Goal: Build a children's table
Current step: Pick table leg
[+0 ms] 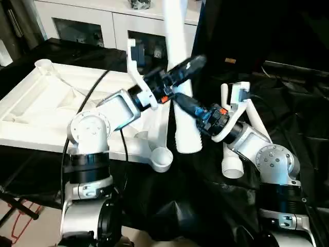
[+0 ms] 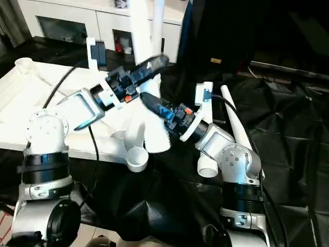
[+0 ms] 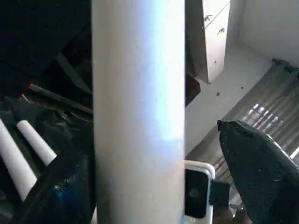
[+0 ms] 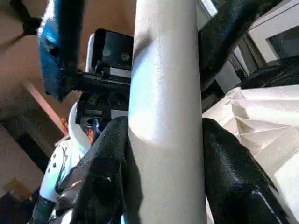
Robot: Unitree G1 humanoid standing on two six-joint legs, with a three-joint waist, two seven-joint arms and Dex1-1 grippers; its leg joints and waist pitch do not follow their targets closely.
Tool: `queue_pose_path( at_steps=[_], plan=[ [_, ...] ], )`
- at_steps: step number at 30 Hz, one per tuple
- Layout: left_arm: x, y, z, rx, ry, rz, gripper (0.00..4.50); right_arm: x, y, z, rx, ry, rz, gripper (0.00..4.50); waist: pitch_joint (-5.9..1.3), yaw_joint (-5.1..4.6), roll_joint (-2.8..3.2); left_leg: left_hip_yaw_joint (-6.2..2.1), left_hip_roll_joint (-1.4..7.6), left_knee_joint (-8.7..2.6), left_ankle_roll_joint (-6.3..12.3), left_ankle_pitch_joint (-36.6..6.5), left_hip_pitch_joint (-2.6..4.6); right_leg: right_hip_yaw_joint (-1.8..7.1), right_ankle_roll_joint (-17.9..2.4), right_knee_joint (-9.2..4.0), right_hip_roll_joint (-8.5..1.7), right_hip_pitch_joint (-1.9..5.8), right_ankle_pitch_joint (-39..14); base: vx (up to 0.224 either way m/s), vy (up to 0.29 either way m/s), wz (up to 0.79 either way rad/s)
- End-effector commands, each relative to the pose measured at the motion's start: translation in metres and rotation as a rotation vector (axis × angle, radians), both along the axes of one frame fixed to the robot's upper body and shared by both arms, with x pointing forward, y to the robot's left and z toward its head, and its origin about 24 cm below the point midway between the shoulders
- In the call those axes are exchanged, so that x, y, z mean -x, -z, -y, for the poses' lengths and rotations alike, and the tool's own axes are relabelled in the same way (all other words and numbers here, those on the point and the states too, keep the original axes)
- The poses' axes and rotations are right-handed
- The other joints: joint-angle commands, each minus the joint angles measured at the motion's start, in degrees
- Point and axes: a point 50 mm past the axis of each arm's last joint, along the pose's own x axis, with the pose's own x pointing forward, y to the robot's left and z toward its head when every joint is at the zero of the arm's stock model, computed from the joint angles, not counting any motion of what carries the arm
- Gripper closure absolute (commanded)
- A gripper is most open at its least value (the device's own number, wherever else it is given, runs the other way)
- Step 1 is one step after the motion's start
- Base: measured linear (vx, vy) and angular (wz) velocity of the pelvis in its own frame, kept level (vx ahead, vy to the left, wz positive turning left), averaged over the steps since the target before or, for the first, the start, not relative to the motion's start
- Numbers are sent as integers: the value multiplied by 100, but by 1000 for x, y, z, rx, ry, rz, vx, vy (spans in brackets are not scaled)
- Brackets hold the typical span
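Upright white table leg standing at the near edge of the inverted table top, wide end down beside a round corner socket. Right end effector clenched around the leg low down, forearm angled up and inward from the right. Left end effector higher on the same leg, fingers spread to either side of it, one clear of the surface. Another leg lying on black sheeting.

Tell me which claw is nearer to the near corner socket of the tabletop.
Right. The right claw grips the upright leg low down, just above the near socket. The left claw sits higher on that leg, farther from the socket.
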Motion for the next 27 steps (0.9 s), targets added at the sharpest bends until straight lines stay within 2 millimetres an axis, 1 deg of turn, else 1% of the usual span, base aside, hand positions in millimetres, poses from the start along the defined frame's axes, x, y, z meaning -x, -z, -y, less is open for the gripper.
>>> queue_pose_path(
  at_steps=[1,2,5,8,9,10,11,13,14,15,17,18,20,21,22,23,24,25,26,27],
  plan=[
    [4,-4,3,-10,19,19,76,0,-8,-1,1,-23,38,267,-438,15,-16,-3,101,-339,19,-221,6,332,-563,-449,-435,398,-571,0,0,0],
    [4,-4,3,-10,19,19,79,0,-8,-1,2,-23,38,267,-441,13,-20,-3,101,-336,17,-223,8,331,-567,-449,-437,400,-558,0,0,0],
    [3,-4,0,8,3,17,120,-1,-6,-2,21,-28,37,267,-452,6,-19,-6,106,-333,28,-151,13,327,-647,-426,-428,401,-360,0,0,0],
    [3,-5,-1,18,-1,18,127,0,-5,-1,23,-29,36,267,-447,4,-23,3,97,-331,40,-197,9,332,-691,-432,-436,404,-350,0,0,0],
    [3,-5,-1,20,0,19,142,0,-5,-1,24,-28,36,267,-446,5,-22,5,93,-329,42,-203,7,334,-690,-436,-436,404,-371,0,0,0],
    [3,-5,-1,21,0,20,142,0,-5,-1,25,-28,36,267,-449,10,-13,4,99,-328,43,-205,16,335,-695,-434,-438,398,-385,0,0,0],
    [3,-5,-2,24,1,20,157,0,-5,-1,27,-28,35,267,-446,8,-19,4,98,-329,44,-203,10,334,-694,-434,-435,402,-380,0,0,0],
    [3,-5,-2,30,1,19,164,0,-4,-1,31,-26,35,267,-444,3,-5,-1,100,-333,30,-249,10,330,-673,-442,-436,402,-451,0,0,0],
    [3,-5,-2,31,0,19,179,0,-4,-1,33,-26,35,267,-446,4,-1,0,101,-332,29,-259,14,331,-671,-447,-439,400,-460,0,0,0],
    [3,-5,-3,32,0,20,191,0,-4,-1,33,-25,35,267,-446,1,-11,-1,99,-333,26,-250,8,332,-670,-442,-435,406,-440,0,0,0],
    [2,-6,-3,34,-6,19,200,-1,-4,0,37,-22,37,267,-447,0,5,-4,101,-332,25,-242,9,331,-677,-440,-434,404,-413,0,0,0],
    [2,-6,-3,34,-10,20,205,-1,-4,0,40,-20,38,267,-446,-2,-2,-1,98,-331,25,-252,10,331,-673,-448,-434,404,-428,0,0,0],
    [1,-5,-3,18,-24,25,222,-1,-3,0,54,-17,41,267,-452,3,3,-4,102,-329,18,-240,15,332,-683,-441,-434,403,-392,0,0,0],
    [1,-5,-3,18,-24,25,230,-1,-3,0,54,-17,41,232,-453,1,1,-3,101,-328,20,-238,14,333,-687,-438,-432,404,-370,0,0,0],
    [0,-5,-3,1,-32,33,240,-1,-3,-1,63,-18,40,211,-450,-3,1,-4,102,-332,21,-248,13,330,-692,-439,-431,404,-379,0,0,0],
    [-1,-5,-2,-37,-46,50,246,-1,-2,-1,73,-23,36,197,-451,-4,-1,-5,102,-331,20,-237,14,329,-690,-434,-428,405,-369,0,0,0],
    [-4,-5,-1,-109,-92,84,252,-2,-1,-3,110,-26,40,197,-451,3,-4,-7,103,-334,27,-228,18,331,-647,-438,-425,404,-385,0,0,0],
    [-5,-5,-1,-145,-112,99,255,-3,1,-4,140,-21,39,195,-453,2,1,-14,109,-338,11,-191,18,333,-584,-438,-424,406,-376,0,0,0],
    [-5,-5,-1,-155,-118,103,258,-3,1,-4,148,-19,39,176,-448,1,3,-17,110,-343,-1,-191,19,332,-560,-443,-424,404,-380,0,0,0],
    [-7,-6,1,-237,-156,138,260,-4,5,-6,223,-6,37,162,-451,-2,2,-15,107,-342,-34,-194,19,332,-539,-437,-430,405,-391,0,0,0]
  ],
)
